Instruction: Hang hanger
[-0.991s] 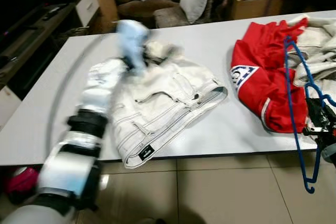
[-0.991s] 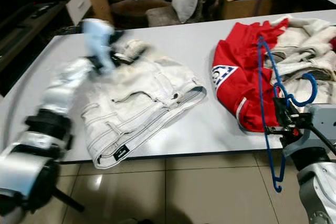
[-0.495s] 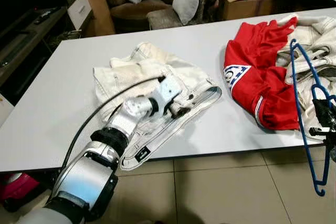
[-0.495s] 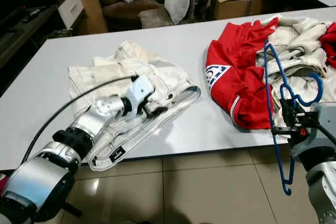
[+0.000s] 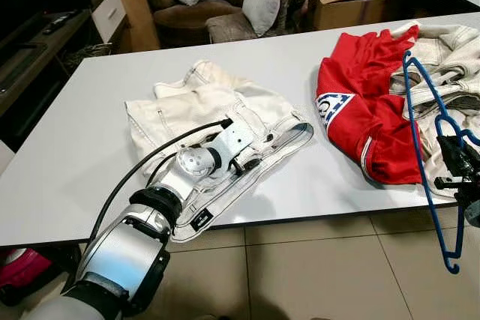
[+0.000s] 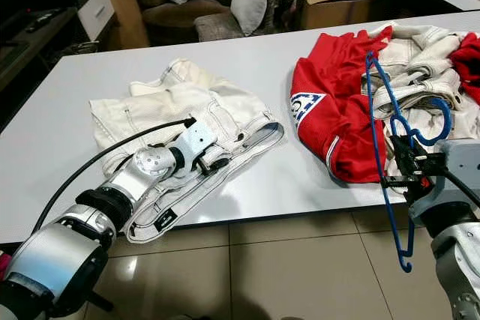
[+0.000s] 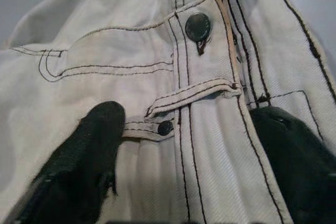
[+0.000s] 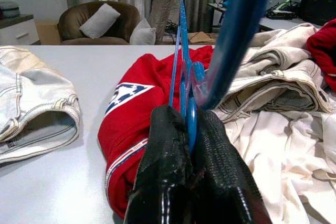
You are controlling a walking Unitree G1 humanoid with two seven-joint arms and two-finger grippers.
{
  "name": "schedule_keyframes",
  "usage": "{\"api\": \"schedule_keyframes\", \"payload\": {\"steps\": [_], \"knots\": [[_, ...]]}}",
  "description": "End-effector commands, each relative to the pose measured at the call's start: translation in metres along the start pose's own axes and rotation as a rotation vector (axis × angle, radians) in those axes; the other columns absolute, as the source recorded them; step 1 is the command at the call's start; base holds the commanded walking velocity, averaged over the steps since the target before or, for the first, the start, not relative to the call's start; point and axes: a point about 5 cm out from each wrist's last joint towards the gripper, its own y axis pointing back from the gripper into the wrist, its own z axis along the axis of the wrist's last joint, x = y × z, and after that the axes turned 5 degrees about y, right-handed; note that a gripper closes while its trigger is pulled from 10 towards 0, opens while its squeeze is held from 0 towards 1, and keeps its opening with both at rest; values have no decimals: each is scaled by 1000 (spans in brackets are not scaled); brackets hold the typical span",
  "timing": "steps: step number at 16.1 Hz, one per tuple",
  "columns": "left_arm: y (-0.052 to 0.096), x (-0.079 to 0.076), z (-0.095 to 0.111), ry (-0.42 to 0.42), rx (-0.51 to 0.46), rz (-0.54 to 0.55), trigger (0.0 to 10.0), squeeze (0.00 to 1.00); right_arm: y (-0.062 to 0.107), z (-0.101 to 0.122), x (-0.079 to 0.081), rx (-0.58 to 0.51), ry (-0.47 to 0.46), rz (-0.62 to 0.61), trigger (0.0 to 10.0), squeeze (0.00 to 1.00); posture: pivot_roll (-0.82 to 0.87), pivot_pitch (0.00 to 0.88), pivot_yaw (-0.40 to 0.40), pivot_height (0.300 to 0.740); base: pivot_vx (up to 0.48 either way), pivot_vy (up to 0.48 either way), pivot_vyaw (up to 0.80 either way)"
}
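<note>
Two end effectors: left (image 7: 184, 145) on shorts (image 5: 217, 121), right (image 8: 188, 145) gripping hanger (image 6: 390, 140)

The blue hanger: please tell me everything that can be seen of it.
The blue hanger is a thin frame, plastic by its look, with a curled hook. The right gripper is shut on it near the hook and holds it upright at the table's near right edge. Its upper part stands before the red garment and the pale clothes pile; its lower end hangs below the table edge, over the tiled floor.
</note>
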Motion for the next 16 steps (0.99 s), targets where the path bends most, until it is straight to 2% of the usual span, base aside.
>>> {"api": "schedule_keyframes", "payload": {"steps": [1, 8, 10, 16], "knots": [[2, 7, 3, -3, -5, 19, 0, 0, -1, 4, 4, -18, 4, 23, 10000, 0, -319, 0, 98, 740, 0, 0, 0], [0, 9, 6, 5, -9, 70, 0, 0, -2, 3, 6, -13, 10, 27, 10000, 0, -319, 0, 105, 740, 0, 0, 0], [-1, 9, 8, 50, -24, 74, 0, 0, -2, 3, 7, -13, 10, 28, 10000, 0, -317, 0, 105, 740, 0, 0, 0], [0, 11, 4, 29, 1, 94, 0, 0, -3, 2, 10, -12, 14, 41, 10000, 0, -313, 0, 102, 740, 0, 0, 0]]}}
